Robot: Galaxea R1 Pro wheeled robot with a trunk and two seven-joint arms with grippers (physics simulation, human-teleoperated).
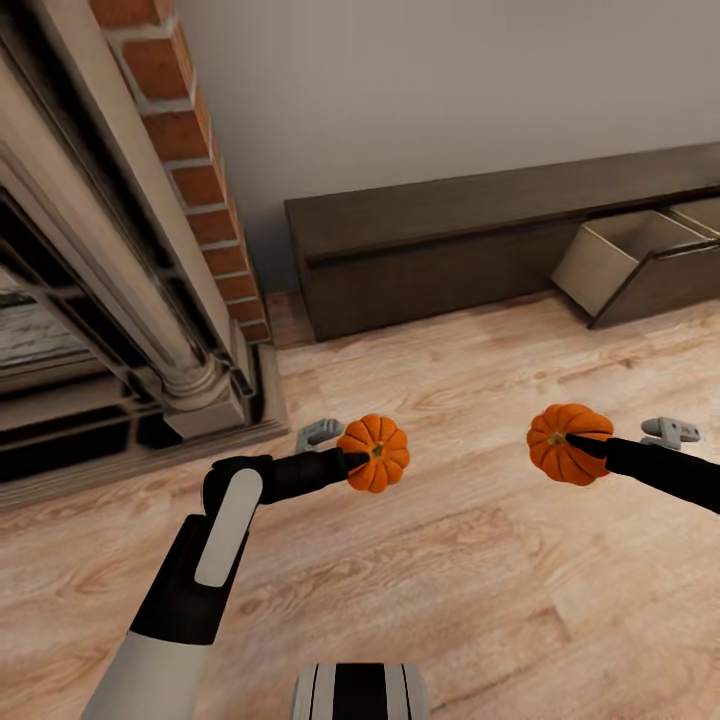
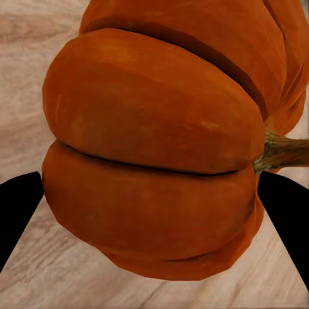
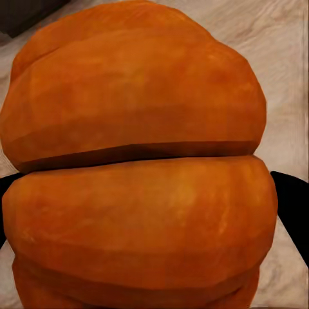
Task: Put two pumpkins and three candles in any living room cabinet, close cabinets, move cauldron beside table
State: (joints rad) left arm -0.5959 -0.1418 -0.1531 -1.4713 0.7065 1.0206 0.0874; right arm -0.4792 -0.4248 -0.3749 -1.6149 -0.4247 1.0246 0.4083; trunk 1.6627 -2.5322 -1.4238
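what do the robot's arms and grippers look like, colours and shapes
The left arm is white at the upper segment, then black with a rounded elbow joint and a long white oval panel on the forearm. The right arm shows as a slim, tapering black segment. Both grippers, left and right, end in plain black pointed fingers. No cables or markings show.

Lighting: even, diffuse, bright; source not evident. Shadows: soft, faint, under cabinet (image 1: 480,250) front and in fireplace (image 1: 70,300) recess. No glare. Wrist views: pumpkin (image 2: 154,154) surfaces slightly soft, low-res. Head view: sharp, edges stretched.
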